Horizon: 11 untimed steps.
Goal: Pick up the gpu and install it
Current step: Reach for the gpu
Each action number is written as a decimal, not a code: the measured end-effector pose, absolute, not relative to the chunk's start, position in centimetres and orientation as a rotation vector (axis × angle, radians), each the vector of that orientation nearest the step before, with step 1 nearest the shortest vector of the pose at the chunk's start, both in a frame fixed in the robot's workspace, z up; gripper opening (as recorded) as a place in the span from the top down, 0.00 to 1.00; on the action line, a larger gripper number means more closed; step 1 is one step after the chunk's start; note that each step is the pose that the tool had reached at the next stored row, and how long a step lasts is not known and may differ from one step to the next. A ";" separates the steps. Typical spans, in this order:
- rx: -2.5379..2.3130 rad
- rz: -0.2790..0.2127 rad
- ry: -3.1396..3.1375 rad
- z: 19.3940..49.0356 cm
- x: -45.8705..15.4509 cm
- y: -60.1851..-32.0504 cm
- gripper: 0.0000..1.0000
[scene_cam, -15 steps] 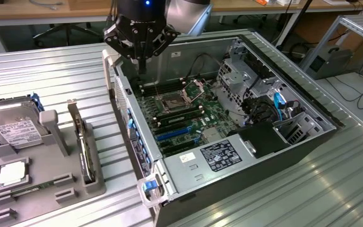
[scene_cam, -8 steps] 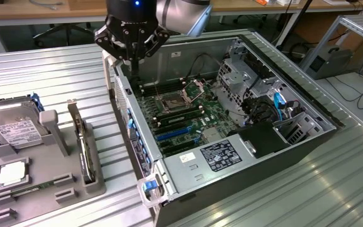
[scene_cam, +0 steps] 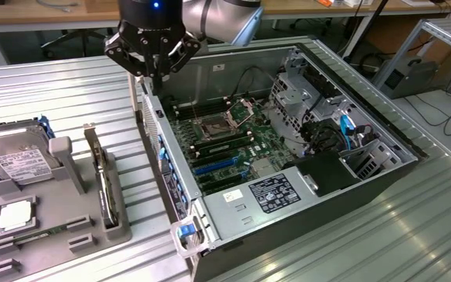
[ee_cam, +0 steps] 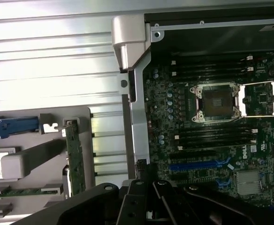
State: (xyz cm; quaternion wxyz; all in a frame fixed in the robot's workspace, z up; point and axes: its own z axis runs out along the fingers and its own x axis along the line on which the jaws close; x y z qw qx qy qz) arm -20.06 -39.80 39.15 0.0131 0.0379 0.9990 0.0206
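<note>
The gpu (scene_cam: 100, 176) stands on its edge in a slot of the grey holder tray (scene_cam: 57, 235), at the exterior view's left, beside the open computer case (scene_cam: 209, 232). In the wrist view the gpu (ee_cam: 74, 159) appears as a thin card seen edge-on. My gripper (scene_cam: 157, 81) hangs above the case's far left corner, well away from the gpu. Its fingers (ee_cam: 148, 180) are shut together with nothing between them. Inside the case lies the motherboard (scene_cam: 234, 147) with blue card slots (ee_cam: 197, 165) and an open processor socket (ee_cam: 216, 101).
A silver hard drive (scene_cam: 18, 158) with a white label leans in the tray's far end. A processor chip (scene_cam: 14, 217) and a narrow green memory stick (scene_cam: 33, 238) lie nearer. The case's side wall (ee_cam: 137, 117) stands between tray and motherboard. Drive cages and cables (scene_cam: 327, 123) fill the case's right.
</note>
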 end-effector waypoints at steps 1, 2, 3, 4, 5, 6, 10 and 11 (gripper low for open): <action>0.118 0.064 3.112 39.1 -20.1 -39.8 0.89; 0.118 0.064 3.112 39.1 -20.2 -39.8 0.89; 0.118 0.064 3.112 39.1 -20.4 -39.8 0.89; 0.118 0.064 3.113 39.1 -20.5 -39.8 0.89; 0.118 0.064 3.112 39.1 -20.6 -39.8 0.89; 0.118 0.064 3.112 39.1 -20.7 -39.8 0.89; 0.118 0.064 3.113 39.1 -21.1 -39.8 0.89; 0.118 0.064 3.112 39.1 -21.2 -39.8 0.89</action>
